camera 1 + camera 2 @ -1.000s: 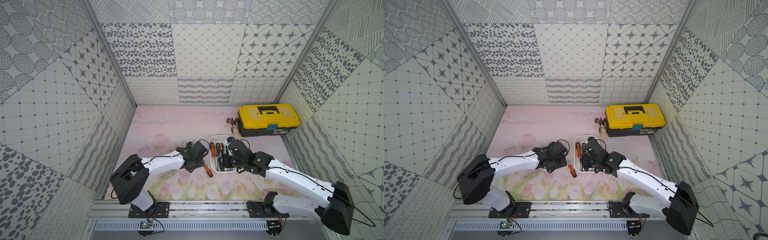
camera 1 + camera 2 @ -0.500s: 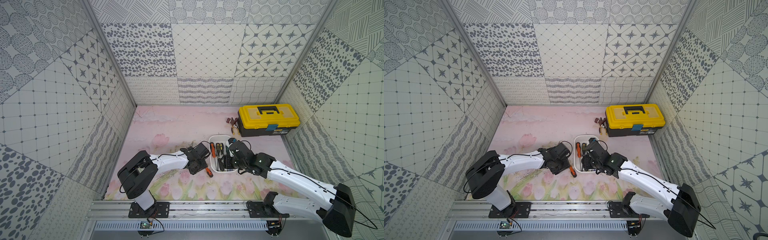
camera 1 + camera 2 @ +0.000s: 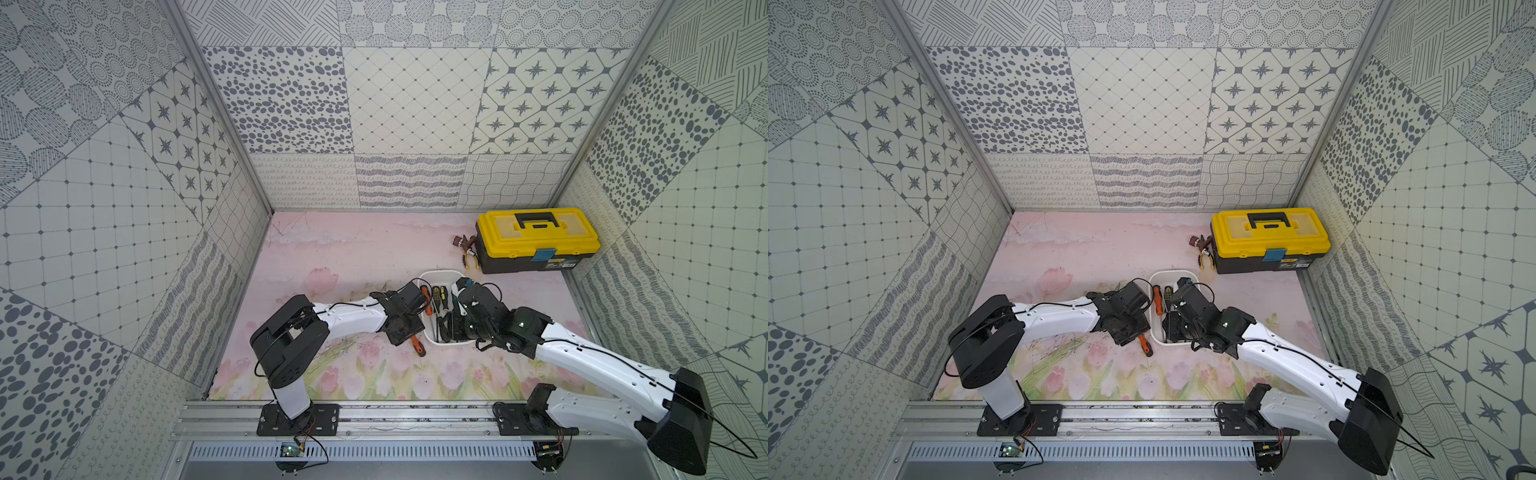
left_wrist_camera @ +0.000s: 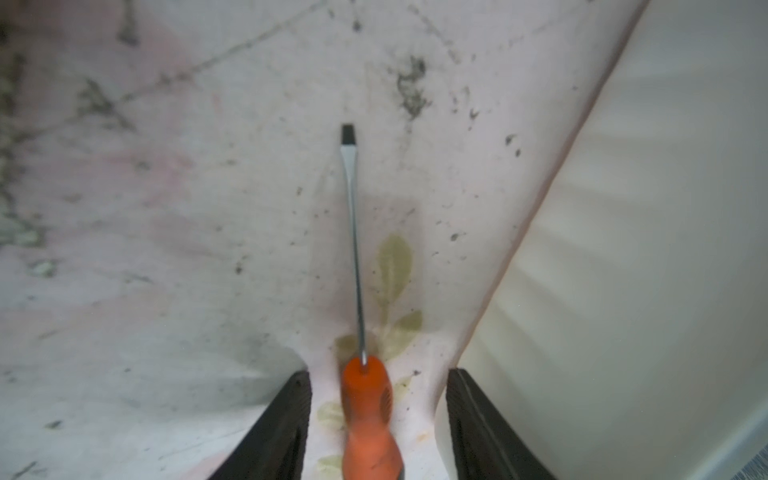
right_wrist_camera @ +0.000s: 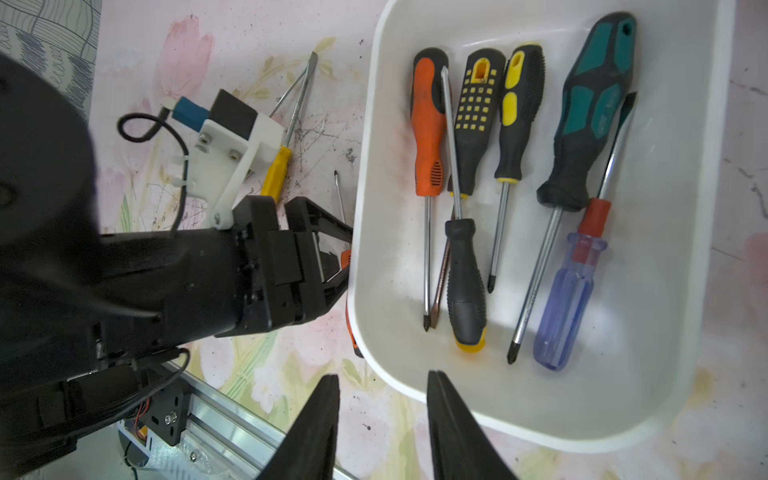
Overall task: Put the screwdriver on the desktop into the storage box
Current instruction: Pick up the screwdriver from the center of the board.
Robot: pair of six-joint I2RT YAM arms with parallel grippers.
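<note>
Screwdriver (image 4: pixel 366 399), orange-handled and flat-bladed: lying flat on the desk (image 3: pixel 340 257), outside the storage box (image 5: pixel 648 353), just beside its long wall and roughly parallel to it. Not yet lifted.

Straddled at the handle by the left tool (image 4: pixel 378 376): dark fingers (image 4: pixel 286 424) spread to either side, bare desk showing in both gaps, so neither pinching nor touching. Lined up along the shaft, presumably so as to close across the thick handle rather than the thin steel. Hemmed in by the box wall on one side, leaving that finger little room; hence, most likely, the low approach parallel to the wall. Some risk of scraping the wall or shoving the box on closing.

Right tool (image 5: pixel 380 380): poised above the box's near rim, fingers apart, nothing between them. Perhaps parked there to steady the box against a nudge from the left arm (image 3: pixel 349 320); cannot tell for sure.

Inside the box: several other screwdrivers (image 5: pixel 515 124), laid side by side and mostly lengthwise, with bare floor left for one more.

Further out on the desk, past the left arm: a yellow-handled screwdriver (image 5: pixel 276 174), also outside the box. At the back: the yellow-lidded toolbox (image 3: pixel 538 232), well apart, no part of this job.
</note>
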